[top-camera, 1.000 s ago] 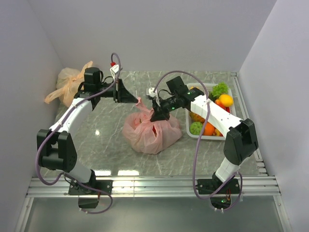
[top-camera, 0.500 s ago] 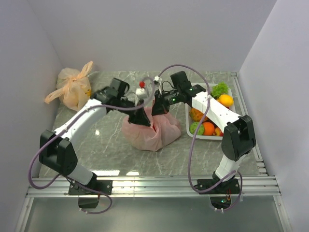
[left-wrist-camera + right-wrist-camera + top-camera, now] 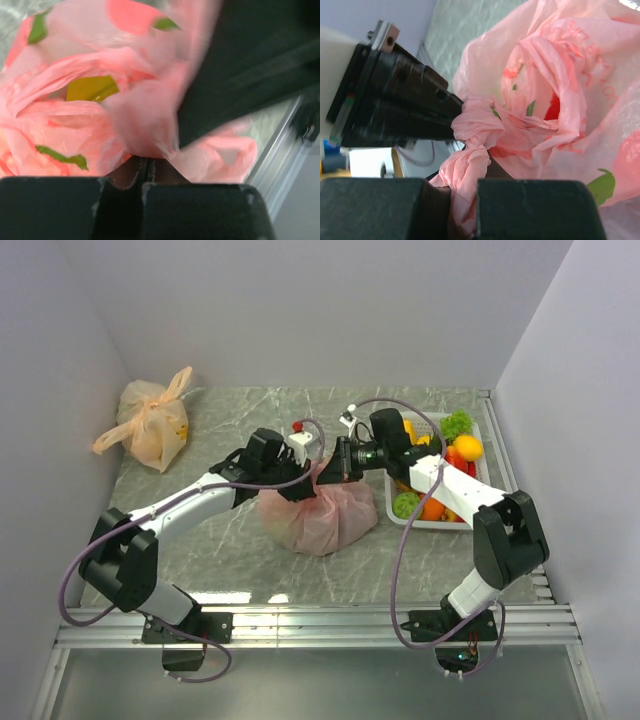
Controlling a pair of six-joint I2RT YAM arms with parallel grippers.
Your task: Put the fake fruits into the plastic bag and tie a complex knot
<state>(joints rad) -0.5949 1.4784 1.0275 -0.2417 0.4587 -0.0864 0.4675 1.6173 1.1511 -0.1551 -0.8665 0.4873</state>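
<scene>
We judge the step in hand to be the knot: the thin, translucent pink plastic bag [image 3: 325, 520] sits mid-way across the grey marbled table [image 3: 200, 530], just left of the white plastic basket [image 3: 420, 525], and both pincers work at its gathered neck. The left gripper [image 3: 146, 167] is clenched on a fold of pink film; the right gripper [image 3: 464, 192] is clamped on the twisted handle strand [image 3: 472, 122]. Some of the small glossy plastic fruits [image 3: 467, 447] lie in the basket, while red and yellow-green shapes show through the bag's skin.

To do this well, we would draw the two strands apart level and in opposite directions, gripping close to the crossing so the twist cinches rather than slides. Tension should build gently — the film is thin and would stretch or tear under a jerk. We would also hold the pull low, so the bag does not tip and shed its load.

The left arm reaches diagonally from its base, forearm low, wrist turned onto the bag's top. The right arm arches over the basket and points leftward — the two grippers nearly meet above the neck. A pale orange knotted bag [image 3: 150, 425] sits well apart in the far left corner.
</scene>
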